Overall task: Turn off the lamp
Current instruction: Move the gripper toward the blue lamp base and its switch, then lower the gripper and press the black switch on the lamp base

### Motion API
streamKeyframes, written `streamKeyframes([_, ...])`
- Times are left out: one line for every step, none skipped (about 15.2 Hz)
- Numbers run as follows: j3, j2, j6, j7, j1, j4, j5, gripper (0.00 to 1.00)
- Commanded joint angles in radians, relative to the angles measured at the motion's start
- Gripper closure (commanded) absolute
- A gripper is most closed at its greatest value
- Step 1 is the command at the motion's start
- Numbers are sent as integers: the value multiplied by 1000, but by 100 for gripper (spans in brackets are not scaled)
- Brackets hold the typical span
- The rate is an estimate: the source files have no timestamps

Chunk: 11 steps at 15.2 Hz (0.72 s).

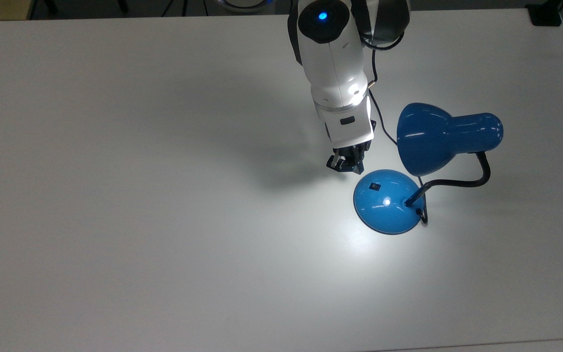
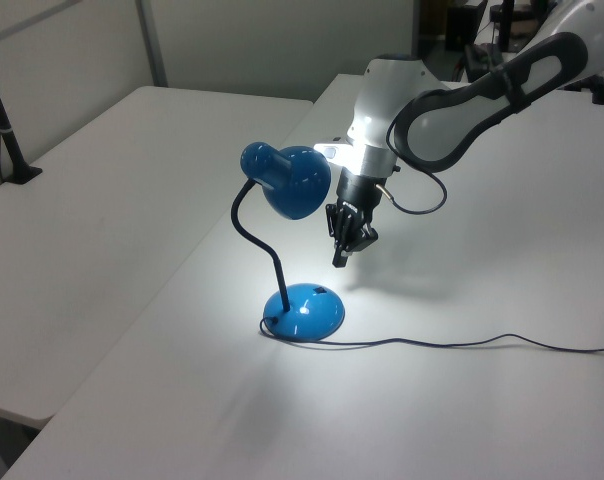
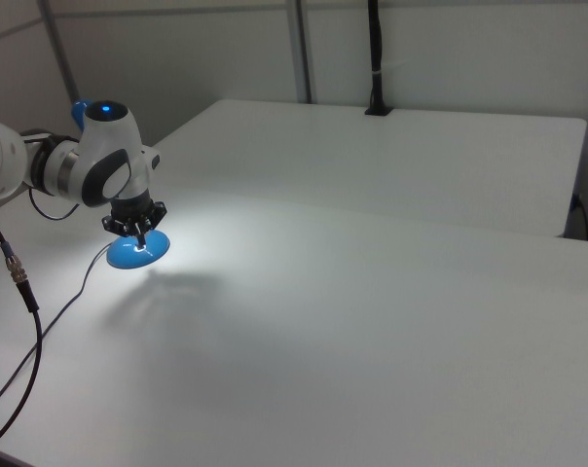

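Observation:
The lamp is lit and throws a bright patch on the white table (image 1: 164, 195). Its blue shade (image 1: 438, 134) hangs on a black gooseneck (image 1: 477, 178) above the round blue base (image 1: 386, 205). A small black switch (image 1: 374, 186) sits on the part of the base toward the top view's left. My gripper (image 1: 346, 166) points down just off the base's upper-left edge in the top view, a little above the table, shut with nothing in it. In the left view the gripper (image 2: 339, 255) hangs right of the shade (image 2: 297, 180), above the base (image 2: 307, 310). The right view puts the gripper (image 3: 138, 233) over the base (image 3: 136, 253).
The lamp's black cord (image 1: 384, 128) runs from the base past my arm to the table's far edge; in the left view the cord (image 2: 462, 343) trails off to the right. A black clamp (image 1: 545, 14) sits at the top view's upper right corner. A second table (image 2: 132, 150) adjoins.

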State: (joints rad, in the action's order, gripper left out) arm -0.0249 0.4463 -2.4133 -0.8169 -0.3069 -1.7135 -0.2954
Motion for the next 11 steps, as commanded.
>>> streamKeyframes([10,41,-21,-13,-40,35,-24,100])
streamKeyframes([10,57,-21,-4,-43,54,-22,100])
streamKeyframes([10,86,-21,8,-43,96,-19,100])
streamKeyframes([10,103,-21,12,-43,110,-14,100])
streamKeyframes([11,115,-21,12,-44,118,-13,100])
streamKeyframes([11,127,-21,12,-44,123,-10,100])
streamKeyframes([11,133,-23,12,-46,129,-10,100])
streamKeyframes([11,143,-23,12,-46,136,-8,100])
streamKeyframes([11,150,-23,12,-49,138,-7,100])
streamKeyframes([11,153,-23,10,-57,138,-5,100])
streamKeyframes([11,157,-23,10,-58,137,-4,100])
